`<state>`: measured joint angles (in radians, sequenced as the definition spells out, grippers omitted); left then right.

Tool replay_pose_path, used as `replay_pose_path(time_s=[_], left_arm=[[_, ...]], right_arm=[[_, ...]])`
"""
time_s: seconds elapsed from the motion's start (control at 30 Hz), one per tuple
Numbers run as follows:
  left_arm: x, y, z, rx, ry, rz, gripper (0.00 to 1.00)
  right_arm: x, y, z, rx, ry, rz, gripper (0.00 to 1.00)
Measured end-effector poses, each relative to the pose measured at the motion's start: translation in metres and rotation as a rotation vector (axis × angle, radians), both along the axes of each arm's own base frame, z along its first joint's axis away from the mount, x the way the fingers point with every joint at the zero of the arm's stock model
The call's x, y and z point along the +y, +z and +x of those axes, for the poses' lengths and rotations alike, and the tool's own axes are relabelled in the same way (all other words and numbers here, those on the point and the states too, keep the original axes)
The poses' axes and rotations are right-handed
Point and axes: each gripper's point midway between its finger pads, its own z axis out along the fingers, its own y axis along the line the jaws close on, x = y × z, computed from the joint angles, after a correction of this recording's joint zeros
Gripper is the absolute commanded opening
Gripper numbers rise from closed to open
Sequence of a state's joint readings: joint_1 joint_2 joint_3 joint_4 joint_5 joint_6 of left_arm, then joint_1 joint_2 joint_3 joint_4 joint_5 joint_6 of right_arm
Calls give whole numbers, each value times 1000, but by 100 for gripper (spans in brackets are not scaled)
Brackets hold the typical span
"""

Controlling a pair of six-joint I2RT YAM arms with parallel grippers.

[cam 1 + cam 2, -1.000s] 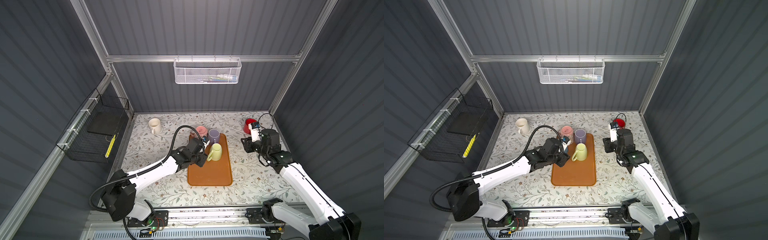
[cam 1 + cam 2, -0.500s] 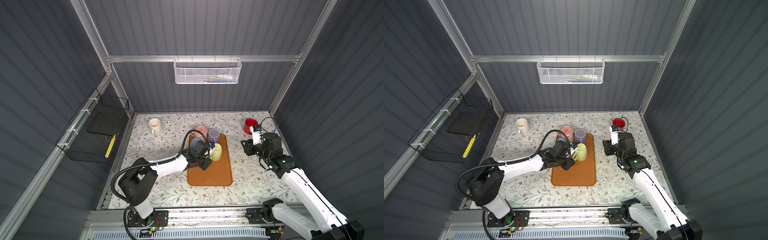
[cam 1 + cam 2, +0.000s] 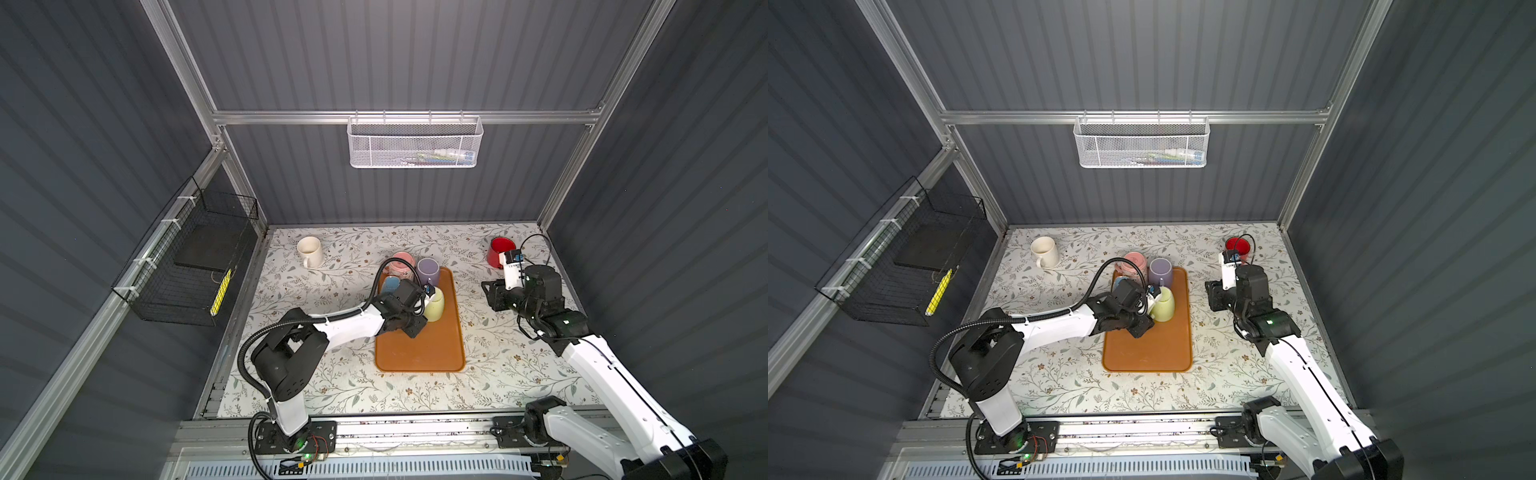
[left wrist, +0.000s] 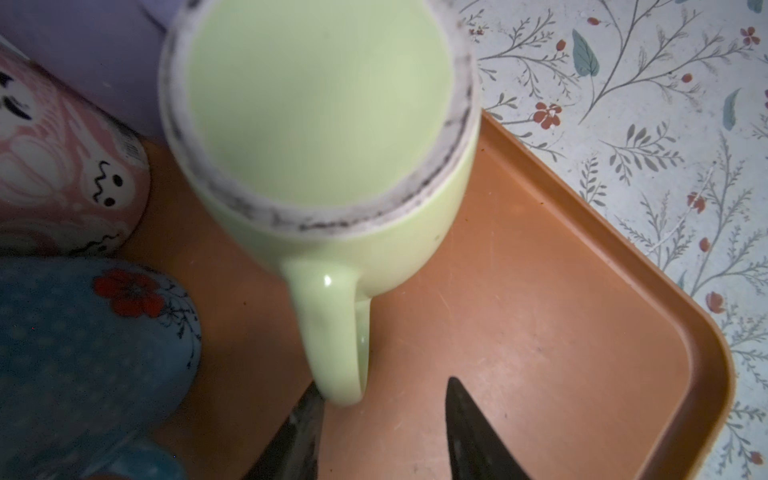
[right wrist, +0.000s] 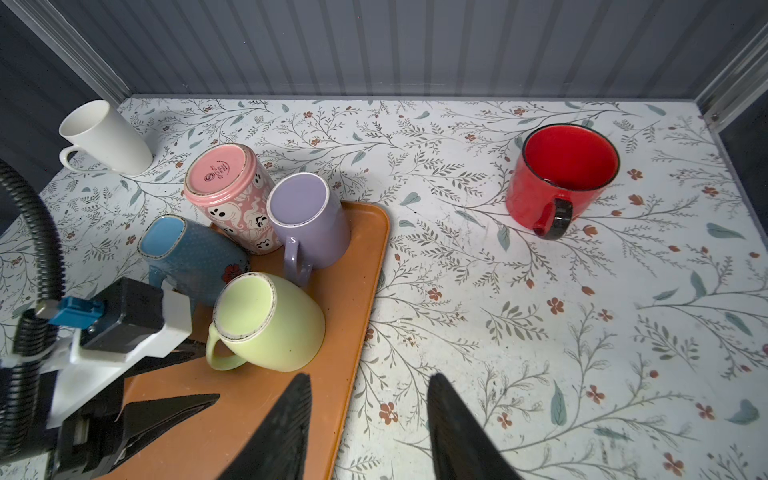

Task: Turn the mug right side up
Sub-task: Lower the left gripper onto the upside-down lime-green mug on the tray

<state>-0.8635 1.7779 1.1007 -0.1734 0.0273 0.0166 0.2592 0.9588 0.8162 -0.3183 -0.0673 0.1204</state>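
Holds nothing in the right end effector (image 5: 370, 376), jaws moderately apart above the desk (image 5: 498, 332) beside the tray (image 5: 357, 291). Brackets the handle of the green mug (image 4: 320, 104) with the left end effector (image 4: 384, 384), parted, unclamped; mug bottom-up on the tray, purple mug (image 5: 307, 216) just behind.

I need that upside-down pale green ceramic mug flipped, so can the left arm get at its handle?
Probably yes: the left fingers stand open at the handle of the pale green ceramic mug, nothing between, bare orange plastic tray beneath.
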Motion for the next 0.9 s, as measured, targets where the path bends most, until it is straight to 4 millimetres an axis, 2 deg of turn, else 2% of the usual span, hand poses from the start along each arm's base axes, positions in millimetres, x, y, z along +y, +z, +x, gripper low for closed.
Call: replay_pose_path(time_s=[0.23,0.6,0.9], left_arm=[[-2,-12,4,7,3,23,47],[-6,-12,20,-50,38,23,42],[-7,-14,24,-62,49,25,30]], right_arm=[[-1,2,-2,-8,0,3,48],[-1,-1,-3,-4,0,2,48],[-1,-1,-3,-3,-2,3,48]])
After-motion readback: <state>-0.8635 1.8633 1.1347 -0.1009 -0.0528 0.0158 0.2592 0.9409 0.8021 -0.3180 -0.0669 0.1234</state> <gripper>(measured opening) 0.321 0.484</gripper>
